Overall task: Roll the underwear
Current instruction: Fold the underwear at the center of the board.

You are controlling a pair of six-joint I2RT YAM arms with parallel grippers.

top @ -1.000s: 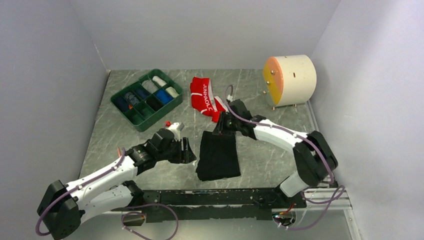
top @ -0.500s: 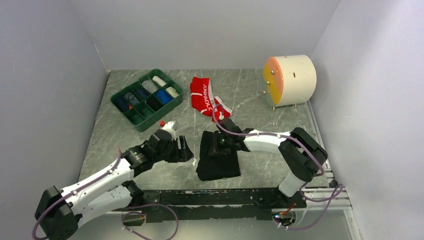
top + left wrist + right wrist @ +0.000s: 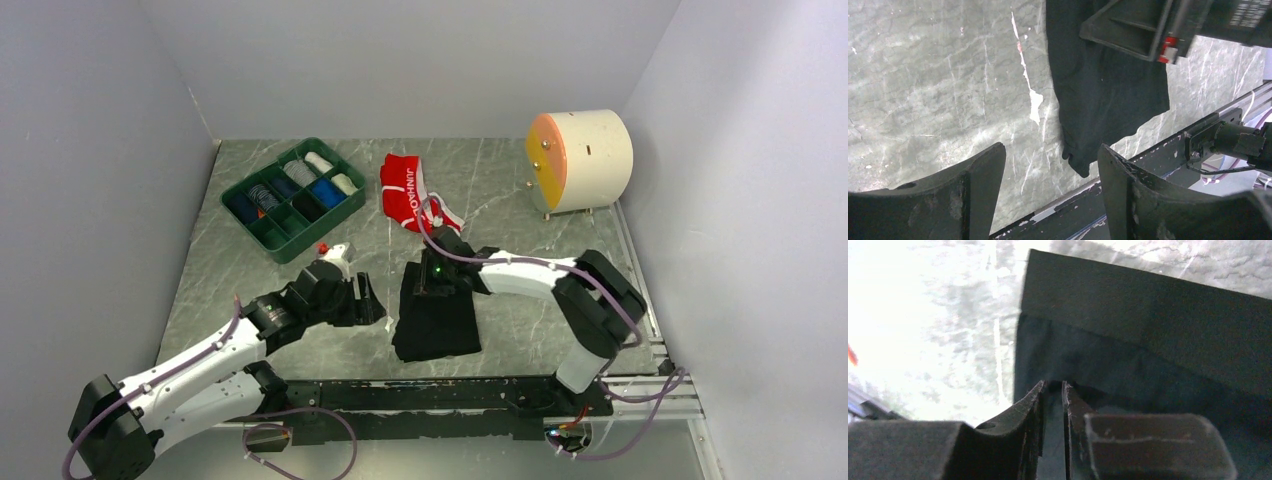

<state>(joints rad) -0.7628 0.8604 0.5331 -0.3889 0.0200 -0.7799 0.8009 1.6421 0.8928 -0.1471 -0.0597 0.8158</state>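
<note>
Nearer now, right pincer (image 3: 437, 283) is low over plain black cloth briefs (image 3: 440, 328) lying mid grey marbled bench (image 3: 530, 200); left pincer (image 3: 368, 298), fingers apart, hovers beside their left edge, bare stone between.

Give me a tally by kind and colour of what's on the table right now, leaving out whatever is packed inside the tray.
Plain black cloth briefs: 1
Bright red cloth briefs with white-lettered waistband: 1
Green plastic compartment tray: 1
Cream cylindrical drum with orange face: 1
Total: 4
</note>
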